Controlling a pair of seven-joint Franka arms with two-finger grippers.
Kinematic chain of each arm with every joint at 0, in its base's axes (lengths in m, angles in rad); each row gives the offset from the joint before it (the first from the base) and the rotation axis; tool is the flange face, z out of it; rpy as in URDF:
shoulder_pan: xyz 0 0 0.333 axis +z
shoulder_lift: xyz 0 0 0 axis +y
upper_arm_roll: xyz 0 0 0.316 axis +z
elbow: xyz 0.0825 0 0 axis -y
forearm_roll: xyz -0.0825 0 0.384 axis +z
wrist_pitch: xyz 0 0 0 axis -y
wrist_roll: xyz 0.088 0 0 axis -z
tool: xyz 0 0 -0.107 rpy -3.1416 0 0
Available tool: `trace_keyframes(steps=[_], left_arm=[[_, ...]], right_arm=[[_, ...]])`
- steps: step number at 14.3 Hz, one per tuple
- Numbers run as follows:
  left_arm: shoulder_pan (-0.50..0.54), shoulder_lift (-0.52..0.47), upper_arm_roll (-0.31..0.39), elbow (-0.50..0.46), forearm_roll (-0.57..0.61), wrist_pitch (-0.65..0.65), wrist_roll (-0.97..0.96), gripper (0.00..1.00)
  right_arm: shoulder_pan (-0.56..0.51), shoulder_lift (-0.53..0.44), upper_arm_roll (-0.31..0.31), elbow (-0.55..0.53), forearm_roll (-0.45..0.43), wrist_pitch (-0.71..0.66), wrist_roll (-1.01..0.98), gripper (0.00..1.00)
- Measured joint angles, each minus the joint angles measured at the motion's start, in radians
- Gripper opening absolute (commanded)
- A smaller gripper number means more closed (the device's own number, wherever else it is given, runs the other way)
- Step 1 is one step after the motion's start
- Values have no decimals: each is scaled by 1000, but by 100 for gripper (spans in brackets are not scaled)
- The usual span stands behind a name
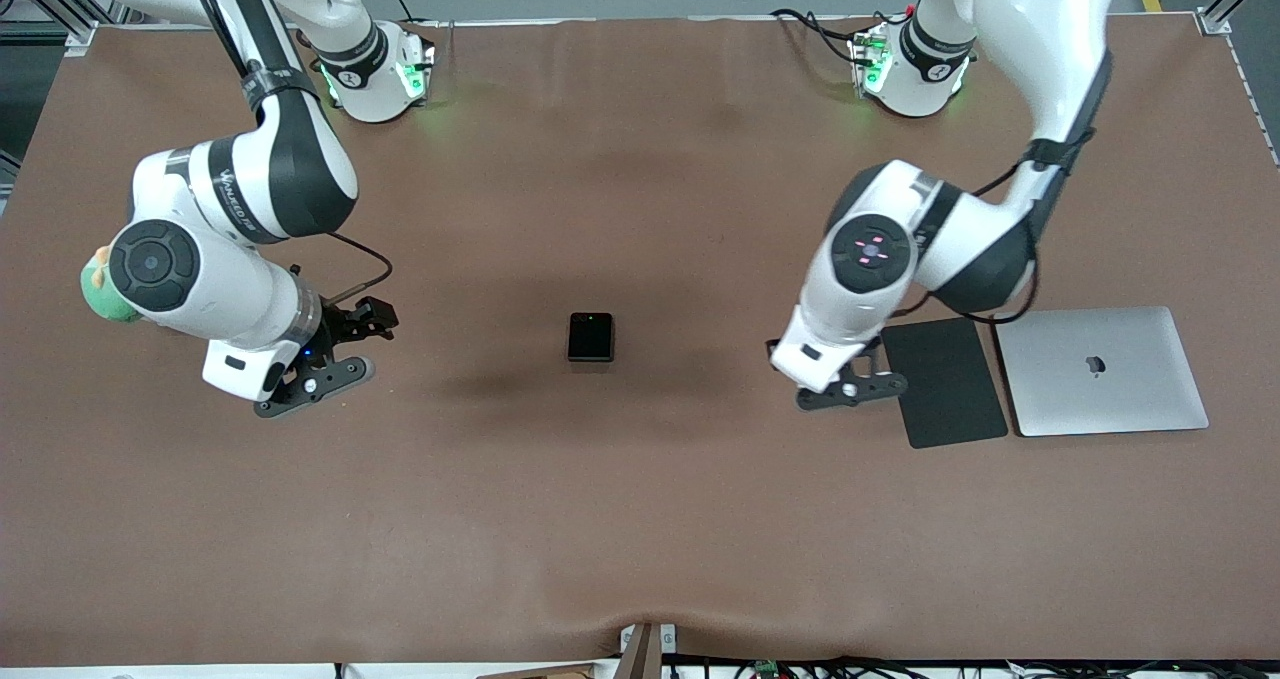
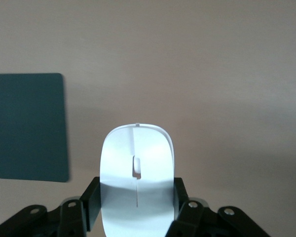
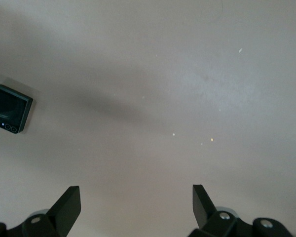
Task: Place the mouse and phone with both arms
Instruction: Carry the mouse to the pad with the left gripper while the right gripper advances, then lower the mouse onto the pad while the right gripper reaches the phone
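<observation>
- Left tool [image 1: 838, 391] clamped on the white mouse [image 2: 136, 177], hovering over the tabletop [image 1: 640, 519] just beside the dark pad [image 1: 945, 381], laptop [image 1: 1100, 371] next to that.
- Right tool [image 3: 135, 205] jaws apart, empty, over bare tabletop toward the right arm's end.
- Phone [image 1: 591, 337] flat mid-tabletop, between both tools.
- Risk: mouse is glossy, so it could slip out of the grip; a late release may land it off the pad.
</observation>
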Motion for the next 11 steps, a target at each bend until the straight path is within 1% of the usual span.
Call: trace_keyframes(steps=[3,7,9,11], left_arm=[[104,-24,-5,-45,-4,-12,108,42],[202,-46,-7,-102,-4,-10,131,42],[242,-47,-7,-130,-4,17,131,42],[284,-47,-8,-174,-4,75,132,42]], right_arm=[[34,13,0,4,-9,29,8,100],[49,47,0,9,-10,33,153,100],[60,63,1,11,-9,40,194,100],[86,75,1,13,-3,56,273,100]])
